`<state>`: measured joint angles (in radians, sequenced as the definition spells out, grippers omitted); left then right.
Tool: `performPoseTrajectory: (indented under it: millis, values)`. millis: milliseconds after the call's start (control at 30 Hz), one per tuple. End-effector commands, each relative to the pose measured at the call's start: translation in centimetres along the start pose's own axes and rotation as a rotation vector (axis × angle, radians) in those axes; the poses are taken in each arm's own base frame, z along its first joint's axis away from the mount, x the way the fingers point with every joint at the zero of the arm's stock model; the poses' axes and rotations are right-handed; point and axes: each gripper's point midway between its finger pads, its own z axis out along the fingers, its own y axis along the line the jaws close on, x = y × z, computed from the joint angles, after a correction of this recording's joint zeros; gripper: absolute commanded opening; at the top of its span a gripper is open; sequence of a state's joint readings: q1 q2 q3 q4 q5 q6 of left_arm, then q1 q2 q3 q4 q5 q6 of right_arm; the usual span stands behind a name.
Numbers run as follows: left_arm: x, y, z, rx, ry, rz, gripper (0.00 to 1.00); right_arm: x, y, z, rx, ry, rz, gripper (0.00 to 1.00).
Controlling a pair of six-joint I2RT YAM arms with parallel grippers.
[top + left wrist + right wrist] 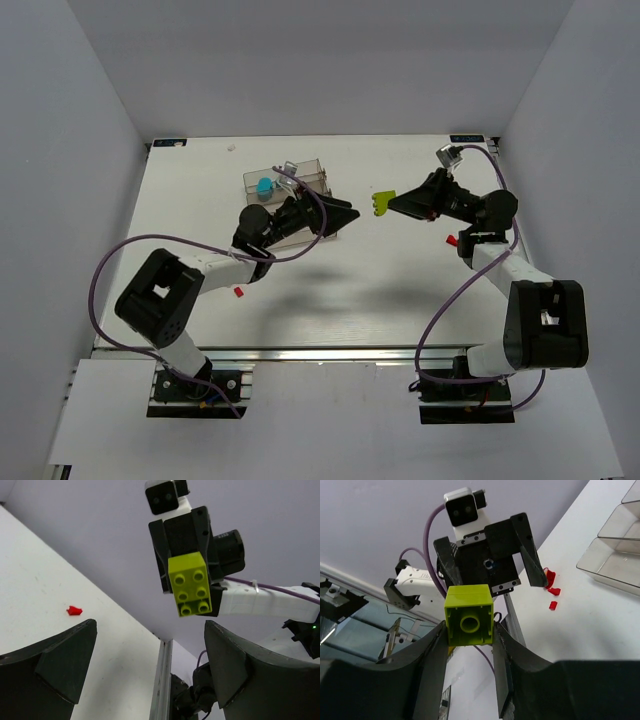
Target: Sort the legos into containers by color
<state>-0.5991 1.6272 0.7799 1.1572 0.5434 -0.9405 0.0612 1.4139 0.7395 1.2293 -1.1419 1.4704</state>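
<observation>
Barely anything is sorted: one blue brick (264, 186) lies in the rack (305, 168). The right gripper (394, 205) pinches a green brick (469, 615), the left gripper (349, 215) gapes wide, and red bricks (239, 291) lie on the table (350, 300).

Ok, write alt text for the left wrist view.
The right end effector holds a lime-green lego, studs toward the camera, beyond the open left end effector in the foreground. A small red piece lies on the white table.
</observation>
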Motion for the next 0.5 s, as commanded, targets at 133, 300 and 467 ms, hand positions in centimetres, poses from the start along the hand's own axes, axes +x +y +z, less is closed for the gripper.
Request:
performPoseTrajectory:
  millis: [133, 300, 467]
  values:
    - [-2.4, -3.2, 1.8, 0.130, -0.064, 0.034, 0.98, 1.3, 1.7, 0.0, -0.054, 0.050, -0.111, 0.00]
    - [-2.1, -3.8, 2.3, 0.165, -0.048, 0.017, 0.98, 1.3, 1.2, 0.3, -0.051, 0.056, -0.106, 0.00]
    - [-1.7, -3.6, 2.5, 0.164, -0.025, -0.002, 0.98, 1.1, 0.9, 0.8, -0.047, 0.064, -0.111, 0.00]
